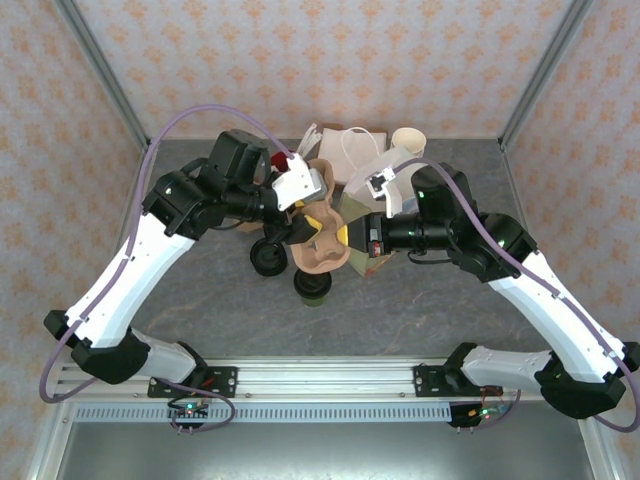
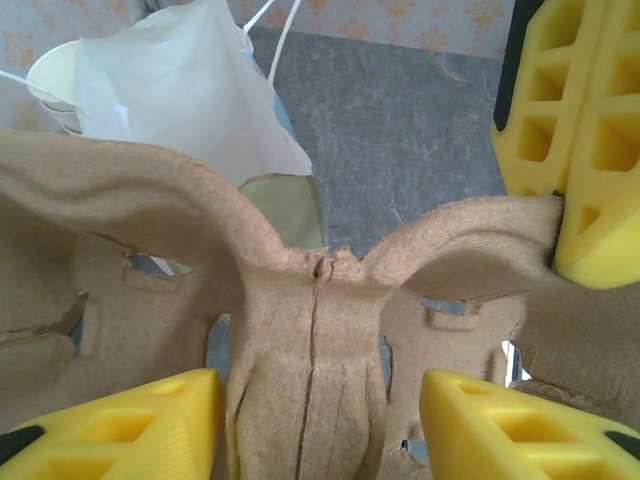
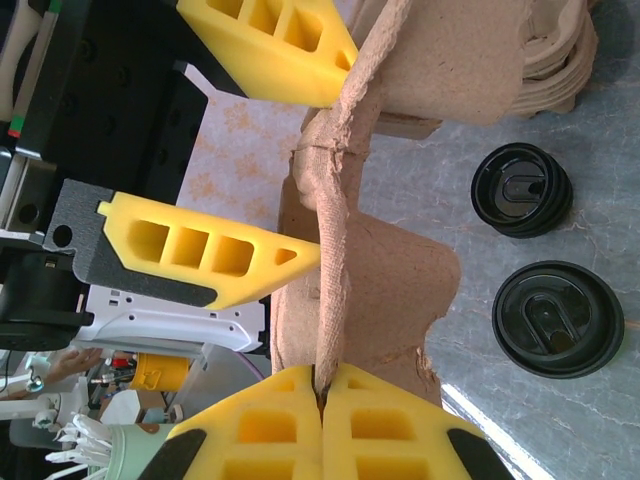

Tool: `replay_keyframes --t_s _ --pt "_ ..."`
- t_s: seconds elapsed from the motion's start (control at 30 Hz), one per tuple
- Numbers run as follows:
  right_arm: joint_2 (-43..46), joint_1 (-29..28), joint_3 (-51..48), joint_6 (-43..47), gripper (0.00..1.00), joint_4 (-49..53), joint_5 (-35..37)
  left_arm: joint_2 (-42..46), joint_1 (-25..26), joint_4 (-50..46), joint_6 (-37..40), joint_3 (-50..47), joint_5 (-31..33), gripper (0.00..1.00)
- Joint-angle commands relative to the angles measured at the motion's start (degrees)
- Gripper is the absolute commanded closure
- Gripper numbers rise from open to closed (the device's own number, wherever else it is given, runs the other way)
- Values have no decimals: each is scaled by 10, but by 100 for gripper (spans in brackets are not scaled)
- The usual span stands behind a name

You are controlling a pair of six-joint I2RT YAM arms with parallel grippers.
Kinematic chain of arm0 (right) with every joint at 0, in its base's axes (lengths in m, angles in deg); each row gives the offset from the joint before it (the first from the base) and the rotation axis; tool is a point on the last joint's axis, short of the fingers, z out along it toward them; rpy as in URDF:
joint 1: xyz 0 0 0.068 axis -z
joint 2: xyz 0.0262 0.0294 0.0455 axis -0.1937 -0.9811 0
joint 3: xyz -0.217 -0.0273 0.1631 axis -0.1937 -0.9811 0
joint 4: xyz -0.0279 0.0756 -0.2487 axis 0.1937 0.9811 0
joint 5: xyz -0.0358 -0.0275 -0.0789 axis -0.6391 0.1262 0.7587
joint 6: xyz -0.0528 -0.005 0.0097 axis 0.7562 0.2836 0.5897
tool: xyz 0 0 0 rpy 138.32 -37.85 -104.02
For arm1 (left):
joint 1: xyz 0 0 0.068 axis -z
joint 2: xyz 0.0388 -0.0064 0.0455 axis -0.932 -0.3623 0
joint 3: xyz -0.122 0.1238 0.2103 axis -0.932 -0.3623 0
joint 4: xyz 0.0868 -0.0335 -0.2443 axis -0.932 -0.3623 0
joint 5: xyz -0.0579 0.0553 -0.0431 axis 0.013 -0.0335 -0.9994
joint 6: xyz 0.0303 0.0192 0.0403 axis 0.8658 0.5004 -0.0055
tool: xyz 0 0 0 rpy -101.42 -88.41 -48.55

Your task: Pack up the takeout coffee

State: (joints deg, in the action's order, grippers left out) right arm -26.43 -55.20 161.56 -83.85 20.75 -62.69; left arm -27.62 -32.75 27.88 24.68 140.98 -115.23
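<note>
Landmark: brown moulded-pulp cup carrier (image 1: 320,240), at mid-table between the two arms.
Right gripper (image 3: 322,385): the jaws are closed flat together on the thin edge of the carrier's right side, so the carrier is pinched between the yellow fingers.
Left gripper (image 2: 320,400): the jaws are parted about halfway. One yellow finger stands on each side of the carrier's central ridge. The left wrist view shows a narrow gap on one side. The right wrist view shows the fingertips close against the pulp. Firm pressure on the ridge cannot be confirmed.
Takeout coffee (image 1: 312,285): it stands upright on the table (image 1: 420,320), lid on, just at the carrier's near edge toward the arm bases. That edge overlaps part of the lid in the top view. The right wrist view shows the lid from above (image 3: 557,318). It is clear of both grippers.
Black lid (image 1: 268,257): it lies on the table at the carrier's left, close beside the coffee but apart from it.
Paper bag (image 1: 350,150): white, standing beyond the carrier's far edge, with its string handles up.
Stack of cups (image 1: 408,140): cream, lidless, beyond the carrier and to the right of the bag.
Spare carriers (image 3: 555,60): a nested pile of the same pulp, on the table beyond the carrier's left side.
</note>
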Motion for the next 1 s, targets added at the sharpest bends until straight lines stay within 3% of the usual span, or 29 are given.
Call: replay_keyframes --t_s 0.0,0.43,0.6,0.73,0.83,0.97 --pt "1 3 -8 8 100 -3 -9 -8 4 0 14 -4 -3 50" --pt "3 3 -8 7 98 6 1 -13 5 -1 19 -1 -15 66" --pt "13 3 -8 9 86 15 22 -13 5 9 8 -1 -14 69" --pt "28 3 -6 9 66 28 55 -16 5 14 -5 -2 -14 70" --pt "49 3 -1 7 56 45 118 -16 5 24 -16 -4 -9 70" --pt "82 4 1 -15 51 65 232 -14 4 34 -29 -5 3 69"
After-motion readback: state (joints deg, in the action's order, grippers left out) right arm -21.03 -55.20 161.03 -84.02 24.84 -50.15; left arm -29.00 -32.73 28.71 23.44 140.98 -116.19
